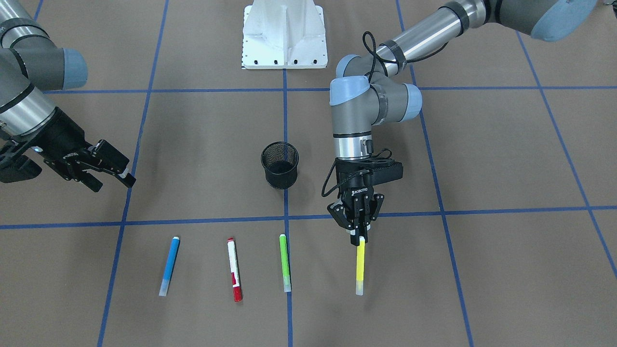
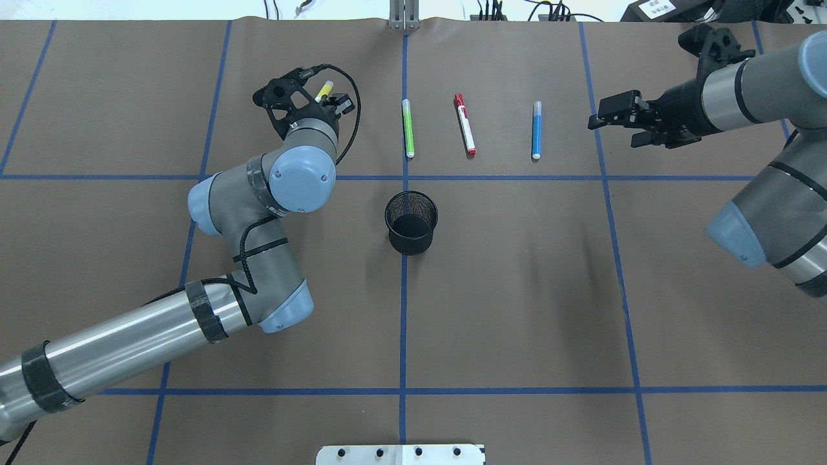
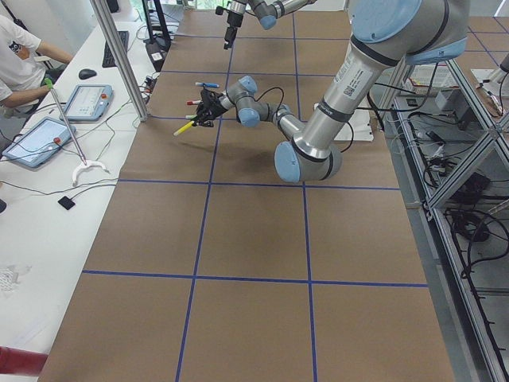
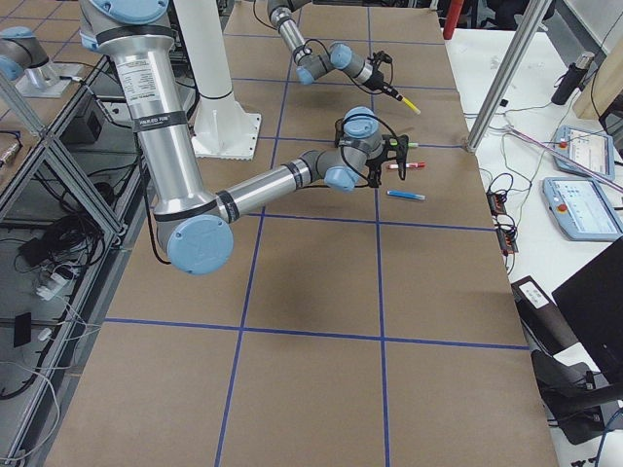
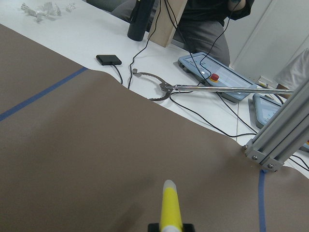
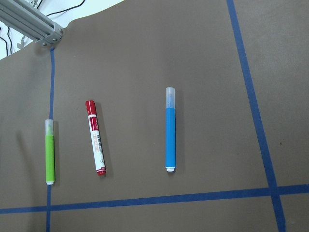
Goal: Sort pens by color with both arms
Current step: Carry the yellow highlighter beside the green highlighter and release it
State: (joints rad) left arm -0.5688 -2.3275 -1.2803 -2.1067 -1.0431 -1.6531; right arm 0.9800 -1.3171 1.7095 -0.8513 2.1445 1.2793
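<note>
— So, what does the table [image 1: 506,159] look like?
— Brown paper with blue tape lines. The left arm [image 1: 371,103] reaches far out over it, and the right arm [image 1: 29,72] sits off at its own side. A black mesh cup [image 1: 279,165] stands upright in the middle, on the centre line.
— And the pens?
— Three lie flat in a row beyond the cup, well apart from one another. The green pen [image 1: 285,262] is on the centre line, next comes the red-capped white pen [image 1: 234,270], and the blue pen [image 1: 169,266] is nearest the right arm. The yellow pen [image 1: 360,267] looks to be off the paper, pinched at one end by the left gripper [image 1: 359,234], with its long free end sticking out past the fingers.
— The right gripper [image 1: 112,183]?
— Spread and empty, above the paper, off to the side of the blue pen.
— How should the carry go?
— Slowly, I'd say. Held by its end, the pen could pivot in the grip, so avoid quick wrist turns. Keep the free end above the other pens, and lower it fully before letting go. The right arm would do best taking the blue pen, out of the left's path.
</note>
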